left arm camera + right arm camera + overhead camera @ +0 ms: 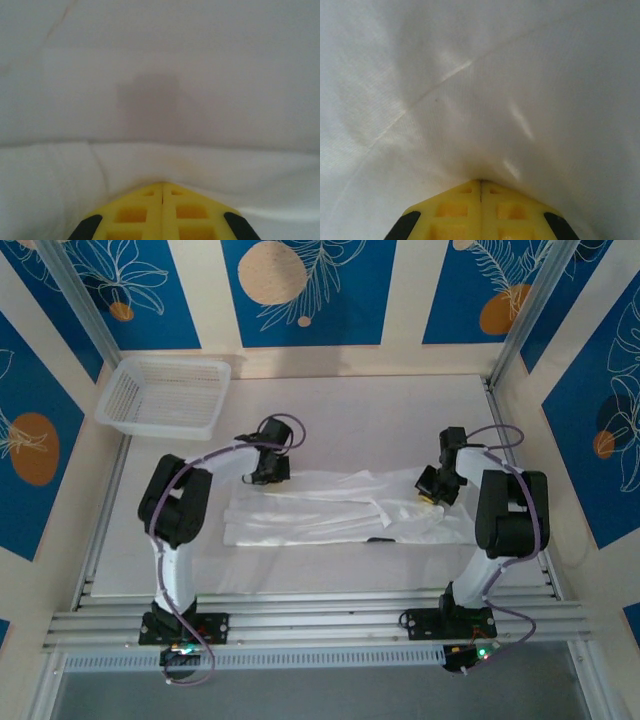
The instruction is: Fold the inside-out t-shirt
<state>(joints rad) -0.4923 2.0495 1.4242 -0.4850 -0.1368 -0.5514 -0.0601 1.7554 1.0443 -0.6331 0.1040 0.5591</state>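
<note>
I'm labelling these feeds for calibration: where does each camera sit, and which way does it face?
Top external: above and behind the bases, looking down on the table; both arms show, left tool and right tool at the white t-shirt, mesh basket far-left.
Left wrist: on the left arm, facing along its shut yellow fingers pinching the t-shirt.
Right wrist: on the right arm, likewise, fingers shut on cloth.
Shared: the t-shirt appears in all three.
</note>
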